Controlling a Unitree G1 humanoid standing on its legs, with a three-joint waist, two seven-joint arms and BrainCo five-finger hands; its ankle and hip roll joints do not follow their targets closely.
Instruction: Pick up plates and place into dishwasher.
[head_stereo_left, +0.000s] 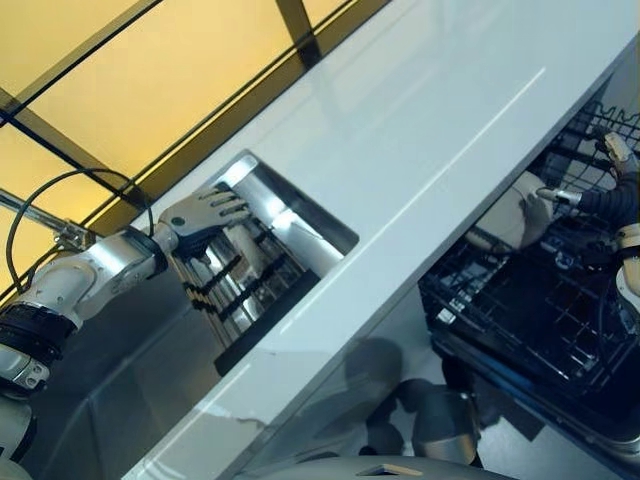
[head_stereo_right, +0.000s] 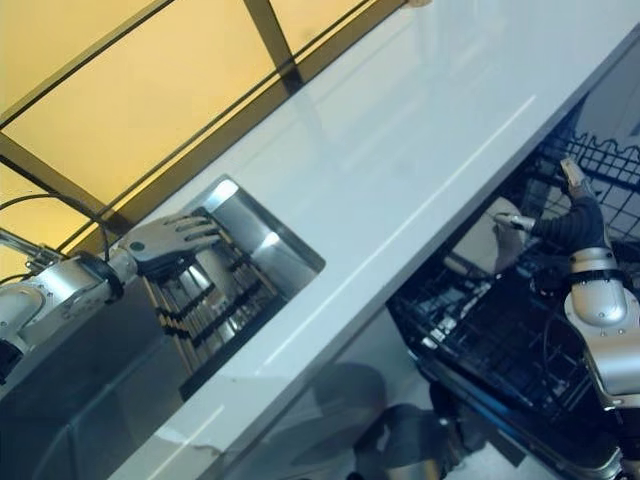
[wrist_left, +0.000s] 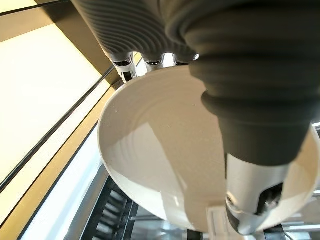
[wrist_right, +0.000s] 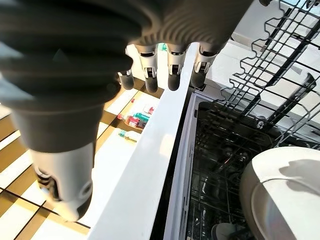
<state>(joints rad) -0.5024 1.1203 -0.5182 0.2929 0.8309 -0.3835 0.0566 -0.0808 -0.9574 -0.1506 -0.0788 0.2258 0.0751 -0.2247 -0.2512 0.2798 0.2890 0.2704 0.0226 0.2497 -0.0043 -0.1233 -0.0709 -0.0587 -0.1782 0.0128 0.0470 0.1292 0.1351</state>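
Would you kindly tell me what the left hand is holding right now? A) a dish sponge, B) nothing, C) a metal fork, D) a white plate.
B: in the left wrist view the left hand has its fingers and thumb still open on either side of a white plate, over the dish rack in the sink.

My work surface is a long glossy white countertop with a rectangular stainless-steel sink sunk into it. A black slotted wire dish rack sits inside the sink. Below the counter edge stands a black wire dishwasher basket, holding a white round plate.
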